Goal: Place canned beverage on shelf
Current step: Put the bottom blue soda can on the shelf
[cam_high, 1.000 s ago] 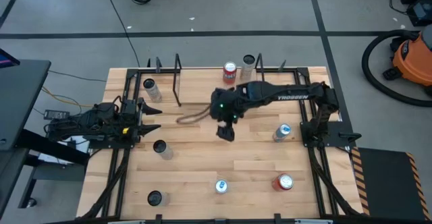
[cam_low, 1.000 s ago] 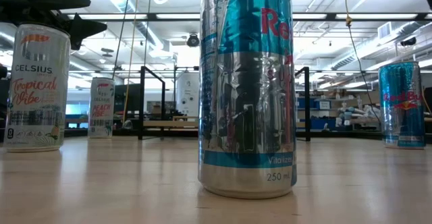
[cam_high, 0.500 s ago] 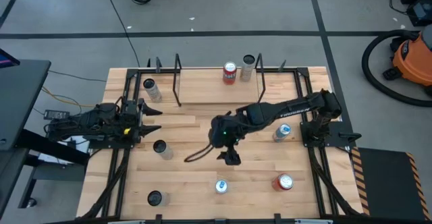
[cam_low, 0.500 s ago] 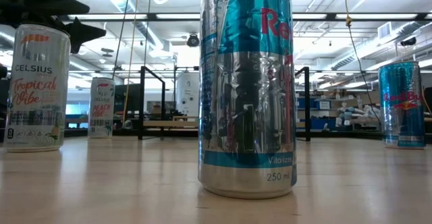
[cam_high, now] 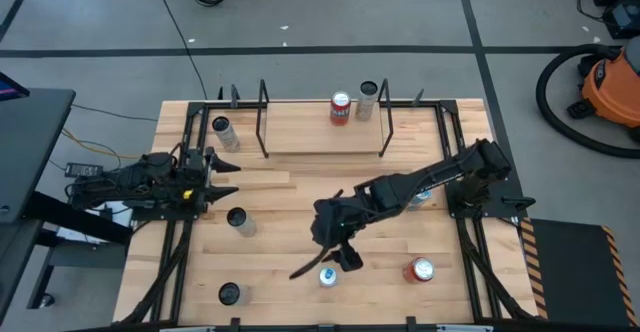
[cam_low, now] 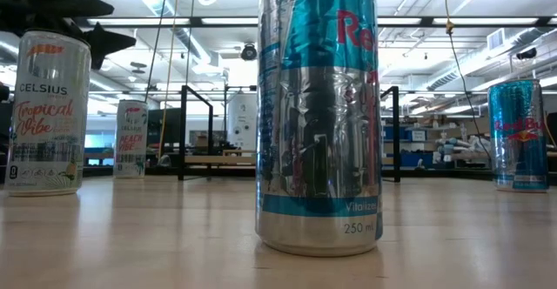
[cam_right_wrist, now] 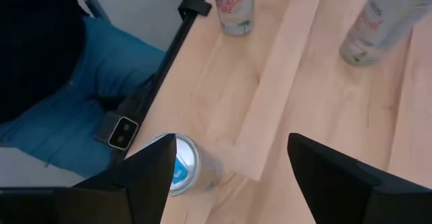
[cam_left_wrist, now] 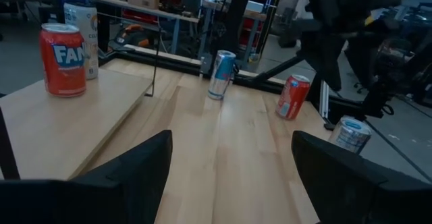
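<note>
On the pale plank table (cam_high: 290,197) my right gripper (cam_high: 335,259) has swung from mid-table to the near edge, jaws spread and empty over the blue-topped silver can (cam_high: 327,276), well apart from the wood-board shelf (cam_high: 322,134), so pickup comes next

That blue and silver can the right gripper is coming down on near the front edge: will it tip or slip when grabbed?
Probably tippy: the blue and silver can stands upright, tall and slim in the low view. Its glossy metal wall may slip, so the open right gripper should close squarely. Whether it is full cannot be seen.
</note>
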{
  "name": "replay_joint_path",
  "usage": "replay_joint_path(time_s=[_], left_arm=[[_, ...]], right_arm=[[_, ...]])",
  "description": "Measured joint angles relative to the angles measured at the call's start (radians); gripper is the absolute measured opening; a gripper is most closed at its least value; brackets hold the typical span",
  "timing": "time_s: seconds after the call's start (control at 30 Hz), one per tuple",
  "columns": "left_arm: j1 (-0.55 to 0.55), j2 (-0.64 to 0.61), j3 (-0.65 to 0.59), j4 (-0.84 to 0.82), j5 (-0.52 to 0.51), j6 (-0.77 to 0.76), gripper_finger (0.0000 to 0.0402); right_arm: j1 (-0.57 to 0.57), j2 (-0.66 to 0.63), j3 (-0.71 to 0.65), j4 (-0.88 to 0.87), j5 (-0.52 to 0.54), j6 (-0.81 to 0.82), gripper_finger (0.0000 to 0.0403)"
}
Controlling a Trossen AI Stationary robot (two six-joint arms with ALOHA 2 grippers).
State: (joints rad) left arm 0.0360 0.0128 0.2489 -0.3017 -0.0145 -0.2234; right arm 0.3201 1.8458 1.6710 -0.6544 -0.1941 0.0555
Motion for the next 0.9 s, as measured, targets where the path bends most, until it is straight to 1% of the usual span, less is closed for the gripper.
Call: replay_joint_path(time_s=[0.13, 0.4, 0.5, 0.67, 0.77, 0.9], left_arm=[[0.000, 0.000, 0.000, 0.002, 0.000, 0.000, 0.0309], [0.000, 0.000, 0.000, -0.002, 0.000, 0.001, 0.0309], [0.000, 0.000, 0.000, -0.004, 0.000, -0.001, 0.0309], [0.000, 0.000, 0.000, -0.004, 0.000, -0.006, 0.0309], [0.000, 0.000, 0.000, -0.004, 0.001, -0.036, 0.0309], [0.000, 0.000, 0.000, -0.004, 0.001, -0.059, 0.0309]], right_arm=[[0.020, 0.000, -0.036, 0.045, 0.010, -0.001, 0.0291], [0.072, 0.000, -0.052, 0.058, 0.010, -0.019, 0.0290], [0.094, 0.000, -0.052, 0.056, 0.010, -0.082, 0.0290], [0.120, 0.000, -0.052, 0.059, 0.011, -0.244, 0.0290], [0.125, 0.000, -0.053, 0.076, 0.015, -0.294, 0.0289], [0.124, 0.000, -0.094, 0.126, 0.013, -0.326, 0.0284]])
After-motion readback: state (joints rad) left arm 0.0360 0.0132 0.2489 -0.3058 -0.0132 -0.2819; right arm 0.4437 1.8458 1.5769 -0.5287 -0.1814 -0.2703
